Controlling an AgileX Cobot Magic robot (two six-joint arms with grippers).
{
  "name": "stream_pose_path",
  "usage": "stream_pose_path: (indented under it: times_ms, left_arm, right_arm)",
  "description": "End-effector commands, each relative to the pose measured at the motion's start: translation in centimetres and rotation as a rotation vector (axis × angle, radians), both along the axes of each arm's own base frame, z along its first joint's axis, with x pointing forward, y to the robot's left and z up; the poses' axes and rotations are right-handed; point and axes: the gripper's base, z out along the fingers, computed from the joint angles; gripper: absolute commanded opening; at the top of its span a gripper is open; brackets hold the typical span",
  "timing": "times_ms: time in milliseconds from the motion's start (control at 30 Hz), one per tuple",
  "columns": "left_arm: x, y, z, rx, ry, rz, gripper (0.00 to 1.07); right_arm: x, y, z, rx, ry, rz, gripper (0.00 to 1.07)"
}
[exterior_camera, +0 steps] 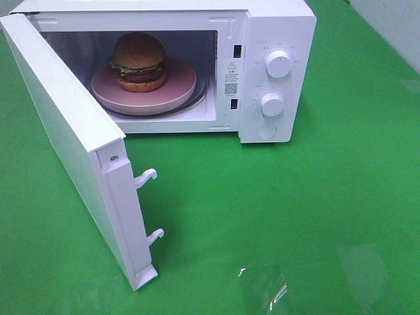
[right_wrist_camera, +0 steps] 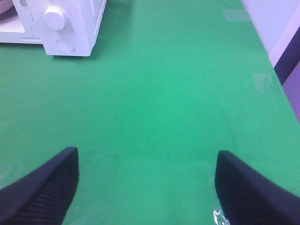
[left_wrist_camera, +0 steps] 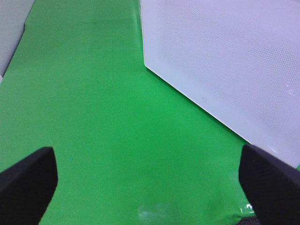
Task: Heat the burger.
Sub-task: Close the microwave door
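Observation:
The burger [exterior_camera: 138,62], with a glossy brown bun, lettuce and a dark patty, sits on a round pink plate [exterior_camera: 177,90] inside the white microwave [exterior_camera: 279,26]. The microwave door [exterior_camera: 65,141] stands swung wide open to the left. Neither arm shows in the exterior high view. My left gripper [left_wrist_camera: 147,185] is open over bare green cloth, with the outer face of the door [left_wrist_camera: 225,61] ahead of it. My right gripper [right_wrist_camera: 146,185] is open and empty too, over green cloth, with the microwave's knob panel [right_wrist_camera: 56,18] far ahead.
Two dials [exterior_camera: 278,64] and a round button [exterior_camera: 266,130] sit on the microwave's right panel. Two white latch hooks [exterior_camera: 147,177] stick out from the door's edge. A green cloth [exterior_camera: 315,216] covers the table. The table's right edge [right_wrist_camera: 276,70] shows in the right wrist view.

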Motion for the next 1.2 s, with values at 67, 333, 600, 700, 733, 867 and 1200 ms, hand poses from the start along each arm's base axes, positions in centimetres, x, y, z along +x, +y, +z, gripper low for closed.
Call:
stream_pose_path:
  times_ms: [67, 333, 600, 700, 733, 867, 1200]
  left_arm:
    - [-0.2, 0.0, 0.0, -0.008, -0.026, -0.001, 0.98]
    - [-0.2, 0.0, 0.0, -0.007, -0.024, -0.001, 0.98]
    - [-0.2, 0.0, 0.0, -0.007, -0.024, -0.001, 0.98]
    - [-0.2, 0.0, 0.0, -0.007, -0.024, -0.001, 0.98]
    - [-0.2, 0.0, 0.0, -0.007, -0.024, -0.001, 0.98]
    - [-0.2, 0.0, 0.0, -0.007, -0.024, -0.001, 0.98]
    - [-0.2, 0.0, 0.0, -0.007, -0.024, -0.001, 0.98]
  right_arm:
    - [-0.8, 0.0, 0.1, -0.006, -0.067, -0.005, 0.76]
    - [-1.5, 0.0, 0.1, -0.005, -0.113, -0.006, 0.76]
    - [-1.5, 0.0, 0.1, -0.004, -0.113, -0.009, 0.76]
    - [-1.5, 0.0, 0.1, -0.003, -0.113, -0.009, 0.76]
    - [-1.5, 0.0, 0.1, -0.003, -0.113, -0.009, 0.76]
    - [-1.5, 0.0, 0.1, -0.003, -0.113, -0.009, 0.76]
    - [-1.5, 0.0, 0.1, -0.003, -0.113, -0.009, 0.76]
